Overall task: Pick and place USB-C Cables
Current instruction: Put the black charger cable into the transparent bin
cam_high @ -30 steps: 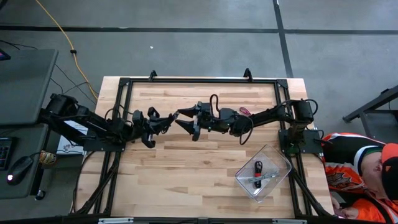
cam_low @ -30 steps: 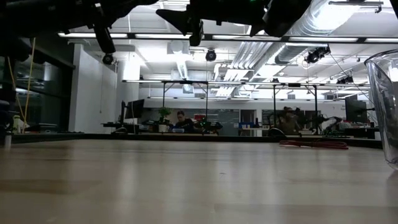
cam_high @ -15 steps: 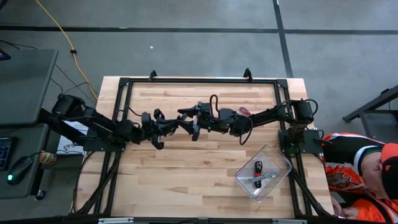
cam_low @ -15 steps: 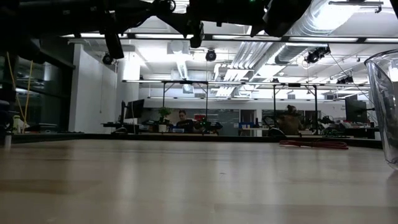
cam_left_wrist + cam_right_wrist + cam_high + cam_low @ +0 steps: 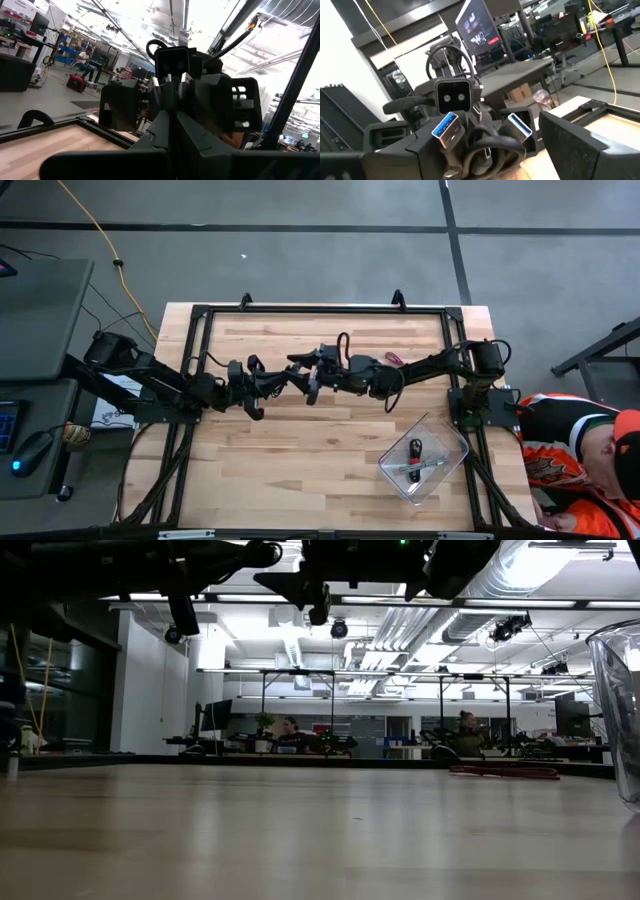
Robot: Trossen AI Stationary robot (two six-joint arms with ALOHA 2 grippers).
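Note:
My two grippers meet in the air above the table's middle. My left gripper (image 5: 283, 378) is shut on a dark bundled cable (image 5: 470, 142) with two blue-tongued plugs (image 5: 445, 125). My right gripper (image 5: 305, 376) is open, its fingers (image 5: 580, 145) standing wide on either side of the cable and the left fingers, touching nothing that I can see. A pinkish-red cable (image 5: 393, 360) lies on the table beside the right arm. A black cable (image 5: 415, 448) and a silver-grey one (image 5: 422, 468) lie in the clear bin (image 5: 448, 438). My left gripper pinches the bundle's coiled loops (image 5: 475, 150) between its two fingers. The fingers lie level and point toward the table's right. The two plugs stick out past the fingers toward my right gripper. The cable is lifted clear of the table.
The clear bin stands at the table's near right. A black frame (image 5: 320, 308) runs round the tabletop. A person in orange (image 5: 580, 460) sits off the near right corner. Bare wood (image 5: 300, 450) lies below both grippers and toward the near edge.
My left gripper has gone toward the table's right edge, up to my right gripper, and come in between its open fingers, then held still. My right arm has stayed about where it was.

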